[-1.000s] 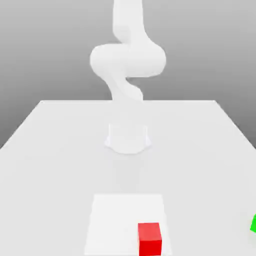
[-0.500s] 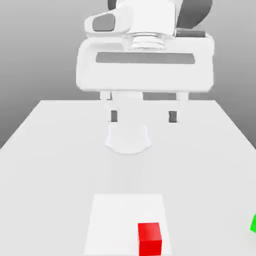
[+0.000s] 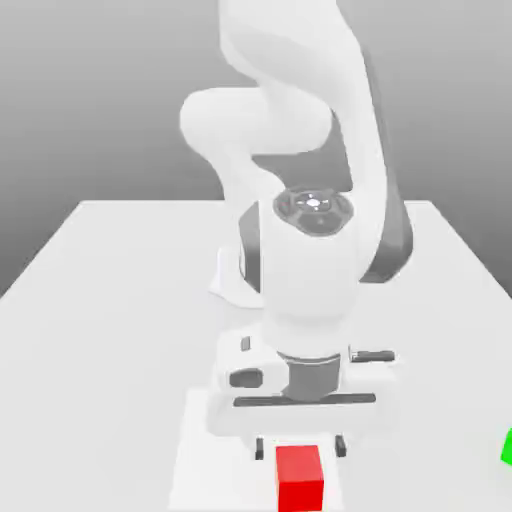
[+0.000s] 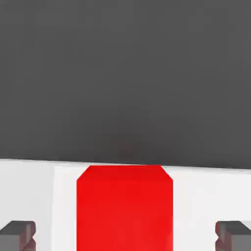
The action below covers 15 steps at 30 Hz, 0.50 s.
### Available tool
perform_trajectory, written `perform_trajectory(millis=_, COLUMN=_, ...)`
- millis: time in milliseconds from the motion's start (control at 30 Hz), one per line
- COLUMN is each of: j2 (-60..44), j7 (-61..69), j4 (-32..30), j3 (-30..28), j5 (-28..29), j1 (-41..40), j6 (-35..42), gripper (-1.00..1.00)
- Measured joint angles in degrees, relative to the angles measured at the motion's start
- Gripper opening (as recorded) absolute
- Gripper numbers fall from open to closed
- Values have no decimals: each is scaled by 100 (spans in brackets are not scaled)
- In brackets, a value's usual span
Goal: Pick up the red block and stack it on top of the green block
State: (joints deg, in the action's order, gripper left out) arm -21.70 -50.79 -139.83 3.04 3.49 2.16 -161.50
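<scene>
Red block (image 3: 299,481), bottom of the exterior view, right of centre, on a white patch (image 3: 226,450). Looks stiff, probably light, matte enough not to slip; I'd take it by two opposite side faces, mid-height. My claw (image 3: 301,447): wide open, fingers apart beyond both its sides, holding nothing.

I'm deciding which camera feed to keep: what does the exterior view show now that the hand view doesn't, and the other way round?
Only the exterior view: the green block at its right edge, and the arm with its base.
Only the hand view: a broad dark grey area beyond the pale surface's edge.
Both: the red block and the open gripper's two fingertips, one to either side of it.
</scene>
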Motion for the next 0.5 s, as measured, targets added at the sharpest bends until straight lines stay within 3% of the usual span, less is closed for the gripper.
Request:
perform_trajectory(millis=233, j2=-28, j7=-15, j4=4, j3=-1, j5=16, j1=0, j6=-24, gripper=-100)
perform_trajectory(millis=400, j2=820, j7=72, j4=-114, j3=141, j5=-113, j1=-65, j6=709, gripper=-100)
perform_trajectory(millis=500, j2=818, j7=-172, j4=119, j3=416, j5=-2, j1=331, j6=996, gripper=-100)
